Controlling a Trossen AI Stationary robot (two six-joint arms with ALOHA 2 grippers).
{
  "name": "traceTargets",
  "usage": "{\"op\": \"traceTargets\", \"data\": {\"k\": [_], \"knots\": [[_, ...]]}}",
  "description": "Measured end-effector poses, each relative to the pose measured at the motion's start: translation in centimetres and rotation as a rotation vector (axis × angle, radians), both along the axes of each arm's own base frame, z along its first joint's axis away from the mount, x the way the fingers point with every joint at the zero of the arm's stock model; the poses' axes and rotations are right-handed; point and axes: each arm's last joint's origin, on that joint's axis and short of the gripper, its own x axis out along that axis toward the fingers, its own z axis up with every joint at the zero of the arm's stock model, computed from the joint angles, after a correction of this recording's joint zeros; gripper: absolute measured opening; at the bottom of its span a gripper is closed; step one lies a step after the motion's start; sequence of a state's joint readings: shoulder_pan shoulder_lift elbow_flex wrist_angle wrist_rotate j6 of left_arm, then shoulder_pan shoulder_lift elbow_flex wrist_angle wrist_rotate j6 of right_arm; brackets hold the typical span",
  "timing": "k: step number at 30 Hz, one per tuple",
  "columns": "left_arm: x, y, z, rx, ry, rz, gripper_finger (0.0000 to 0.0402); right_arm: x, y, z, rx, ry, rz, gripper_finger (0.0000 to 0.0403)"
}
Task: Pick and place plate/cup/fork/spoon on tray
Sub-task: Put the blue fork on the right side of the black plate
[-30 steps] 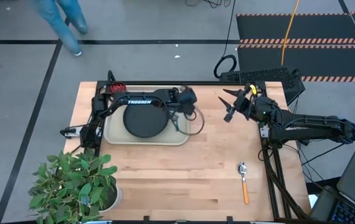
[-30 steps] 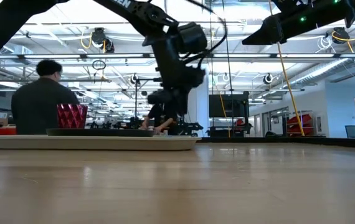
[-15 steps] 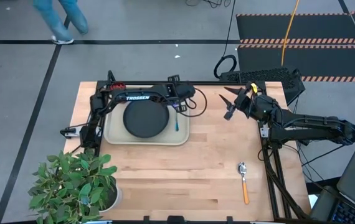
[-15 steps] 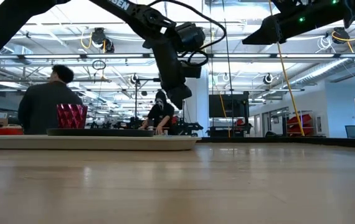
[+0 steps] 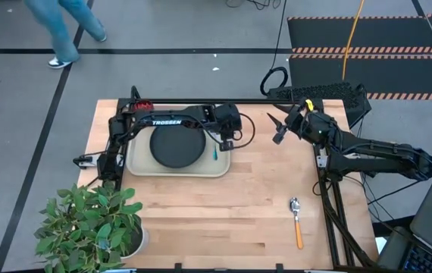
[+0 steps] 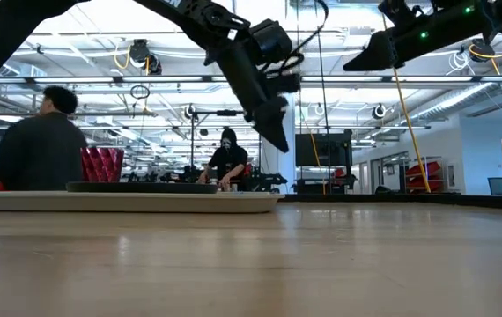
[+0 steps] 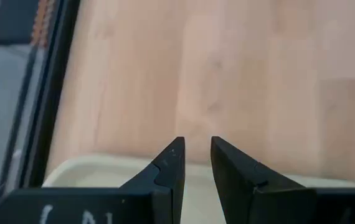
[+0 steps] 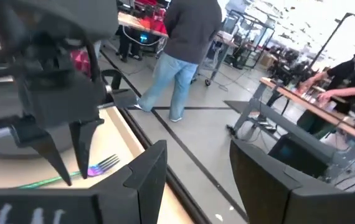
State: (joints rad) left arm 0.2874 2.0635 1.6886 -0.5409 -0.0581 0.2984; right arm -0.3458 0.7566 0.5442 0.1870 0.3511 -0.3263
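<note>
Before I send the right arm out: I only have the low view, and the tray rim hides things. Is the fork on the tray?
Observer: Yes. From above, the fork lies inside the tray, beside the plate.
Operator: And the spoon?
Observer: The spoon lies on the bare table near its right edge, well apart from the tray.
Operator: Is either gripper holding anything?
Observer: No. The left gripper is empty, fingers slightly apart, over the tray's edge. The right gripper waits open and empty.
</note>
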Motion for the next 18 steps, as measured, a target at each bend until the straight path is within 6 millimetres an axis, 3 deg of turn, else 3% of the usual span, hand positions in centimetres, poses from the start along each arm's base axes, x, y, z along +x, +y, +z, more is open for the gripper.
{"op": "traceTargets", "data": {"k": [5,9,14,18], "knots": [[-0.5,0.1,1.8,-0.049,-0.067,-0.048,0.0081,0.5,-0.7,-0.8,0.073,0.007,-0.004,0.0171],[-2.1,1.1,3.9,0.001,-0.057,-0.028,0.0081,1.2,-1.5,-2.3,0.147,0.077,0.011,0.0171],[-4.2,5.1,4.2,0.035,-0.026,0.067,0.0081,2.7,-3.2,-3.4,0.181,0.095,-0.006,0.0171],[-6.3,9.1,3.7,-0.065,-0.039,0.216,0.0081,4.6,-5.0,-3.3,0.201,0.043,0.056,0.0171]]}}
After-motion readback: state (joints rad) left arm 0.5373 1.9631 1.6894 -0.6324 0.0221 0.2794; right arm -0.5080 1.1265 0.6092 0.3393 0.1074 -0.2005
